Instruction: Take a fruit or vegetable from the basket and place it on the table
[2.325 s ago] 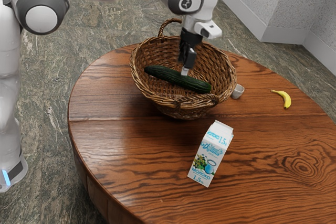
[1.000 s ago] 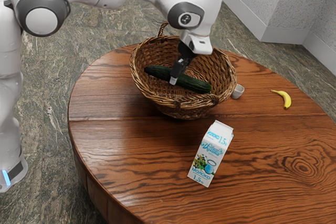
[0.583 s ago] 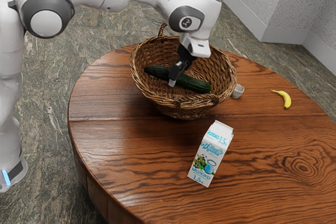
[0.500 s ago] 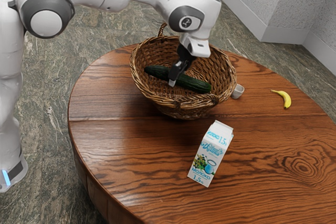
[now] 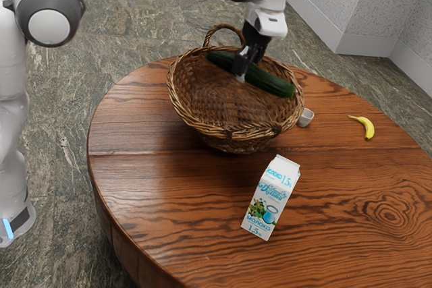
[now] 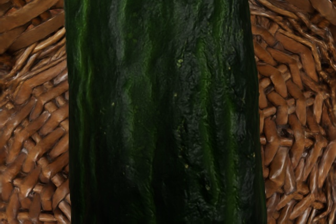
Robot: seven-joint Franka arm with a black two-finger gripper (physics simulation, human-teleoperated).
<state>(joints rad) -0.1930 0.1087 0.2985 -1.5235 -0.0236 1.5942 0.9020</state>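
My gripper (image 5: pixel 244 72) is shut on the dark green cucumber (image 5: pixel 272 83) near its middle, in the upper part of the wicker basket (image 5: pixel 233 129). The cucumber is raised off the basket's bottom, one end by the handle and the other near the rim at the exterior view's right. In the wrist view the cucumber (image 6: pixel 163 98) lies close under my hand, with the basket's weave (image 6: pixel 34 145) on both sides of it. The round wooden table (image 5: pixel 162 207) carries the basket.
A milk carton (image 5: pixel 271 198) stands on the table in front of the basket. A small white cup (image 5: pixel 306 118) is close beside the basket, and a yellow banana (image 5: pixel 366 127) lies farther toward the exterior view's right.
My gripper has risen and moved toward the exterior view's right, and the cucumber has come up with it from the basket's bottom. Basket, carton, cup and banana stand where they were.
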